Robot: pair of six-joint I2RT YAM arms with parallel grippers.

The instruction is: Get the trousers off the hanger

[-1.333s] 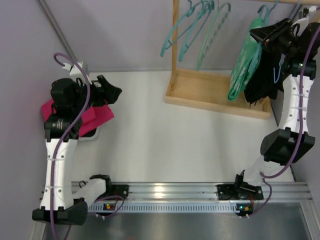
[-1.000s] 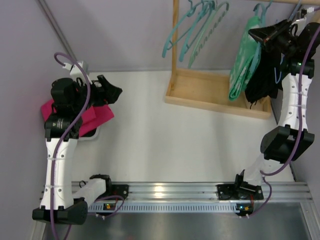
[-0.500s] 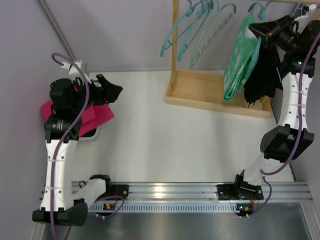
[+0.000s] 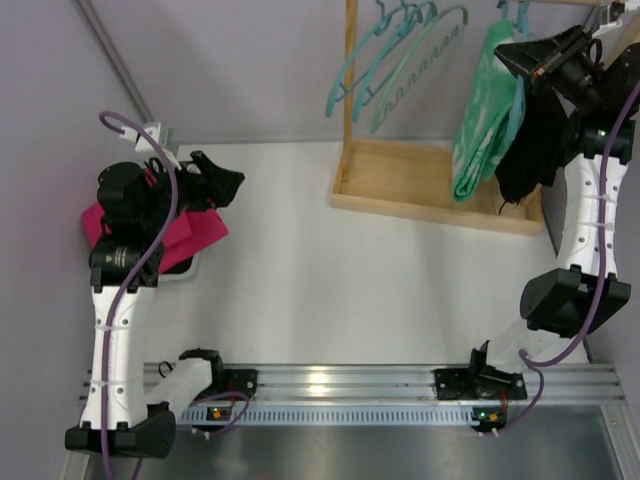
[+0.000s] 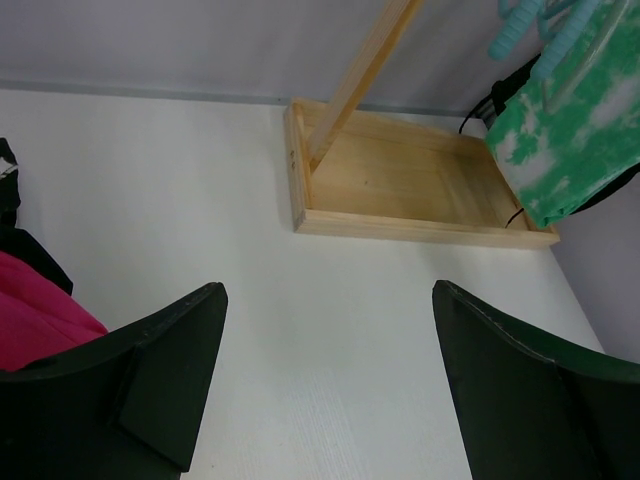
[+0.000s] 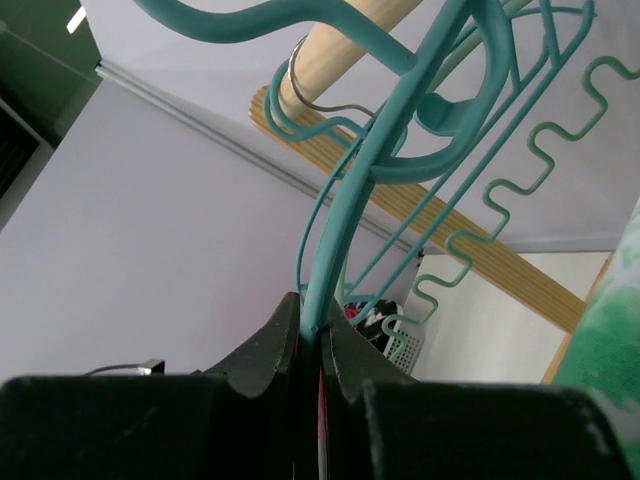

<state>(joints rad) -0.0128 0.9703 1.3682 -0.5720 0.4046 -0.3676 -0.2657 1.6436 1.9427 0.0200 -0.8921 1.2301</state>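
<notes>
While right gripper [image 6: 315,330] pinches the hanger [image 6: 352,205], left gripper [image 5: 328,330] (jaws wide) overhangs white table [image 4: 300,280].

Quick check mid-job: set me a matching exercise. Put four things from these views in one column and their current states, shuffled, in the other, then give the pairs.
Things:
1. left gripper
2. right gripper
3. trousers
4. pink cloth

States:
A. hanging above the wooden tray
B. jaws shut on the hanger
C. lying at the left edge of the table
D. jaws wide open, nothing between them

Pairs: 1-D, 2-B, 3-A, 4-C
</notes>
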